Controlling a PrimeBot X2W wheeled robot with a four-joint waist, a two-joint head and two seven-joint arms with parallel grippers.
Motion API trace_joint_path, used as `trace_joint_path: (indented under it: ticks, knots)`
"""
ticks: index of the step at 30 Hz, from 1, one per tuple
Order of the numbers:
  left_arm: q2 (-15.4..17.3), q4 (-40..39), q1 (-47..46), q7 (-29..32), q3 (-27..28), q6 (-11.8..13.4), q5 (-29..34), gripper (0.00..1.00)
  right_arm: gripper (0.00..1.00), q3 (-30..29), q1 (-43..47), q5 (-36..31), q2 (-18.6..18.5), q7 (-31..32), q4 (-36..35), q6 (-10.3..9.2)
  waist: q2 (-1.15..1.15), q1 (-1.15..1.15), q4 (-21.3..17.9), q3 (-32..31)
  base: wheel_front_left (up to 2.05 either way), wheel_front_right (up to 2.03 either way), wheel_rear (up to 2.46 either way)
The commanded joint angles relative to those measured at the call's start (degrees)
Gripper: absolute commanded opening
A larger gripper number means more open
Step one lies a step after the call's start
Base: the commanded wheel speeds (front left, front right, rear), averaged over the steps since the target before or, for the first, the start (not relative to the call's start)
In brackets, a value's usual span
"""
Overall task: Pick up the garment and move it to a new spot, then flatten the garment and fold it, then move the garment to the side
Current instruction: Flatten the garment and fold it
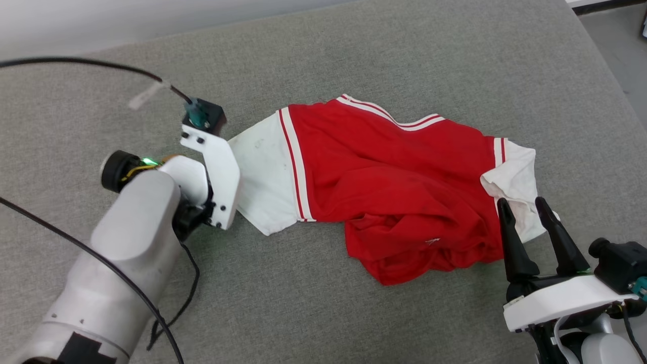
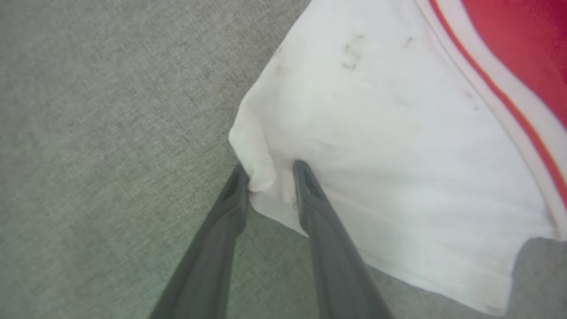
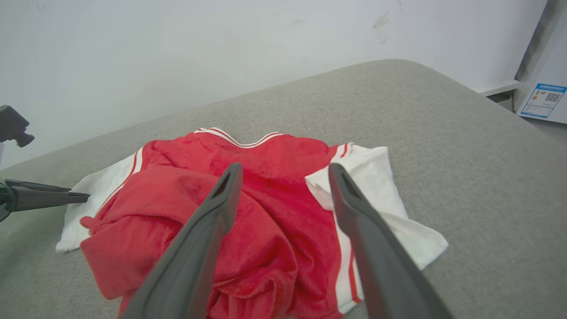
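- Two pincers are at work over one garment (image 1: 394,182), a red jersey tee that lies crumpled on the grey fabric-covered bench (image 1: 354,45), about mid-surface.
- Its neckline, trimmed in white and red, points toward the far edge; both white sleeve ends with red stripes are spread out to either side, and the red body is bunched in folds toward the near side.
- Left pincer (image 2: 270,170): the two dark fingers stand astride the outer corner of the robot's-left white sleeve, with a small bunched fold of cloth between the tips and touching both. Whether they truly clamp it I cannot tell.
- That sleeve shows a few faint dark smudges in the left wrist view.
- Right pincer (image 1: 523,207): released, fingers spread wide, their tips at the near edge of the other white sleeve, nothing between them.
- Right wrist view shows the left pincer's fingers lying low along the bench at the far sleeve.
- Black cable (image 1: 76,61) arcs to the left wrist.
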Motion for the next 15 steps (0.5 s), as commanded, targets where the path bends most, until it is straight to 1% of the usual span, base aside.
trace_joint_path:
  ticks: [1, 6, 10, 13, 15]
  knots:
    - [-1.1, 1.6, 4.5, -0.3, -1.8, -0.5, -0.2, 0.0, 1.0, -0.2, -0.6, 0.1, 0.1, -0.3, 0.3, 0.0, 0.0, 0.0, 0.1, -0.4, 0.0, 0.0, 0.0]
    - [1.4, -0.9, 4.3, -9.0, -1.8, -0.1, 0.9, 0.0, 1.0, -1.2, -0.3, 0.8, 0.1, 0.1, 1.2, 0.0, 0.0, 0.0, 1.3, -2.2, 0.0, 0.0, 0.0]
    - [3.4, -4.4, 5.8, -15.8, -0.1, 2.5, 1.6, 0.0, 1.0, -2.6, 0.4, 0.5, 0.1, 0.7, 1.2, 0.0, 0.0, 0.0, 3.1, -3.9, 0.0, 0.0, 0.0]
    - [5.0, -7.9, 8.3, -19.1, 1.0, 4.4, 1.9, 0.0, 1.0, -3.6, 0.8, 0.8, 0.1, 1.7, 1.5, 0.0, 0.0, 0.0, 4.6, -5.3, 0.0, 0.0, 0.0]
    - [6.0, -10.7, 10.4, -20.3, 1.7, 5.5, 1.6, 0.0, 1.0, -4.5, 1.1, 0.8, 0.1, 2.5, 2.1, 0.0, 0.0, 0.0, 5.8, -6.1, 0.0, 0.0, 0.0]
